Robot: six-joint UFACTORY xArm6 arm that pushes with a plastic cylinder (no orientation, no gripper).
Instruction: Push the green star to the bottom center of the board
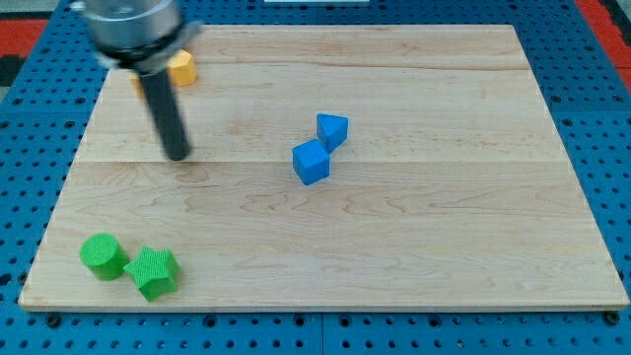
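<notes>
Star [153, 272], green, sits near the board's [444, 247] bottom-left corner; my tip [176, 155], a clawless rod, stands low, well behind the star, unengaged.

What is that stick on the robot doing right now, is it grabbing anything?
My tip: a plain rod with no jaws, holding nothing, touching no block. It stands low, well behind the green star, at the view's bottom left.
</notes>
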